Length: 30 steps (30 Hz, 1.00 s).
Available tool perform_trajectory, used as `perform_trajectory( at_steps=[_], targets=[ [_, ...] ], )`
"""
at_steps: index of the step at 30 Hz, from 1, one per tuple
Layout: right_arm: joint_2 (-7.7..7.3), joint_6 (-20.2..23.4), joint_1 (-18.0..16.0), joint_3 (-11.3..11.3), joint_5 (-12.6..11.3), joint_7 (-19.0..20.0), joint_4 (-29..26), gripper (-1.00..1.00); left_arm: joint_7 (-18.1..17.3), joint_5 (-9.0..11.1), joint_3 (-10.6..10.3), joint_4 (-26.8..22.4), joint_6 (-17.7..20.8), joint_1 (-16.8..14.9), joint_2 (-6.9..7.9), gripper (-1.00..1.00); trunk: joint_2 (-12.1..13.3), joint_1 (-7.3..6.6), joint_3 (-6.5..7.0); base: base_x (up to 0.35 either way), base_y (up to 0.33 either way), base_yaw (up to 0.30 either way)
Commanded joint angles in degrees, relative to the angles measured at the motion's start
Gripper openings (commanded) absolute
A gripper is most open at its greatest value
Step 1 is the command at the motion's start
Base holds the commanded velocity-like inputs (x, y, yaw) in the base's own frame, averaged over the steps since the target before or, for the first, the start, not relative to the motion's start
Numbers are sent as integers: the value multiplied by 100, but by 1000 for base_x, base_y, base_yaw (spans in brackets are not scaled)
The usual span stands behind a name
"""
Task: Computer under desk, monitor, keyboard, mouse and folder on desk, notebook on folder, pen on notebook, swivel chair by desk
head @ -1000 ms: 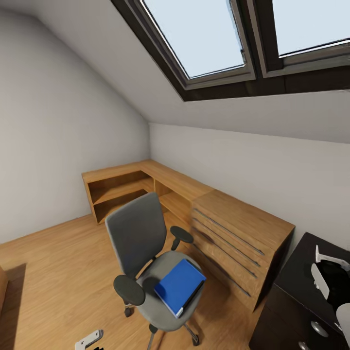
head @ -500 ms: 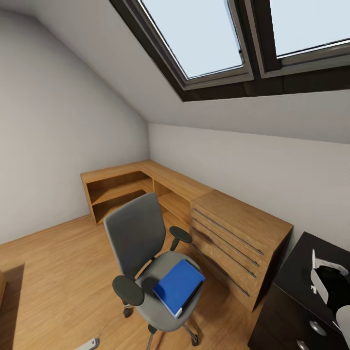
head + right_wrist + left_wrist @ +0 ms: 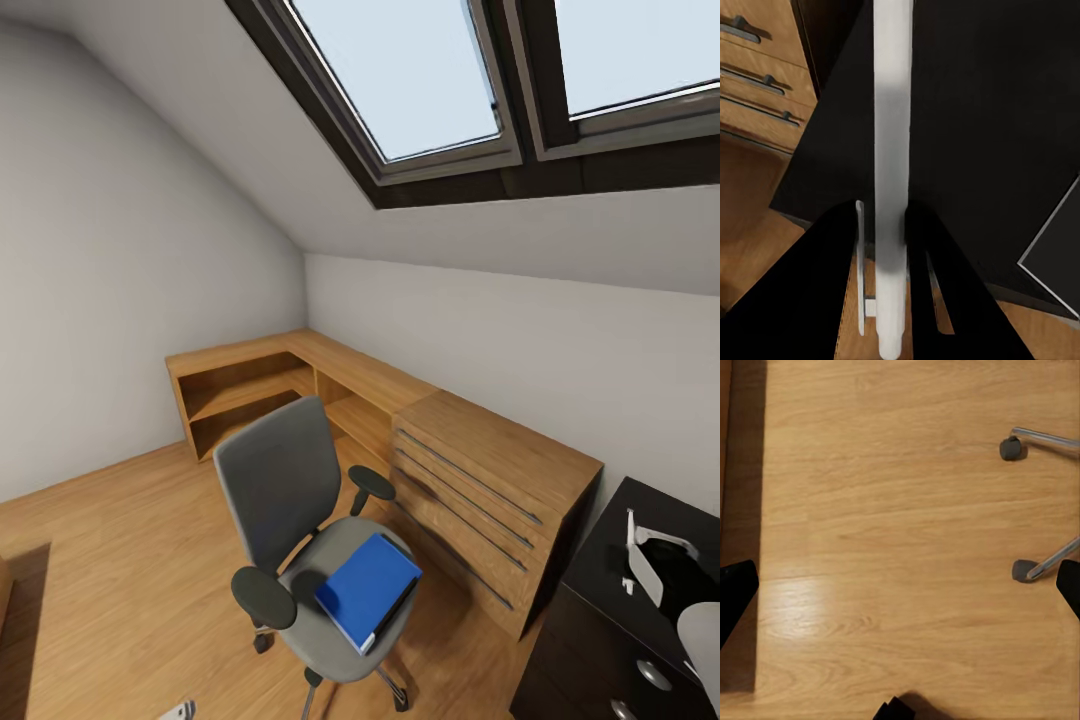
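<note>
- The bedroom, a grey-walled attic room with a sloped ceiling, had a dark-framed skylight (image 3: 450, 90) overhead and a light oak plank floor (image 3: 110, 560) below.
- A low L-shaped oak cabinet run (image 3: 400, 420) followed the far and right walls, with open shelves at the far end and a block of slatted drawers nearer.
- The glossy black tabletop (image 3: 625, 560) sat at the near right corner, just beside the oak drawer block, with round silver knobs on its dark drawer front.
- The grey upholstered swivel chair (image 3: 285, 490), with black armrests, stood on the floor near the middle, in front of the oak drawers and apart from the tabletop.
- The flat bright blue folder (image 3: 368, 588) lay on the chair's seat, white paper edges showing at its near side.
- The right tool (image 3: 655, 565), white and black, hovered over the black tabletop; whether it was released or clenched could not be told.
- In the left wrist view the left tool's dark fingertips (image 3: 735, 592) stood well apart, released, over bare floor near two chrome chair legs with castors (image 3: 1024, 571).
</note>
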Motion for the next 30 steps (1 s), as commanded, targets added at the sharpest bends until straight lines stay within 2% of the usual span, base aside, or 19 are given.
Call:
perform_trajectory(
  at_steps=[1, 3, 6, 9, 19, 30],
  targets=[
    [4, 20, -5, -8, -46, 44, -9, -100, 28, 54, -49, -4, -34, -4, 5, 100, -9, 2, -11, 0, 0, 0],
    [12, 18, -7, 43, -32, 119, -15, -100, 25, 40, -49, -6, -48, -4, 6, 100, -9, 2, -11, 0, 0, 0],
    [106, -79, -8, 141, 69, 53, -33, -100, 26, 50, -54, 78, -146, -4, -67, 100, -9, 2, -11, 0, 0, 0],
    [110, -151, -8, 138, 171, 73, -33, -100, 22, 45, -55, 78, -242, -4, -75, 100, -9, 2, -11, 0, 0, 0],
    [201, -304, -8, 105, 50, 151, -34, -100, -15, 26, -58, 87, -275, -4, -141, 100, -9, 2, -11, 0, 0, 0],
    [211, -339, -8, 98, 47, 143, -34, -100, -23, 32, -58, 87, -315, -4, -145, 100, -9, 2, -10, 0, 0, -1]
  ],
)
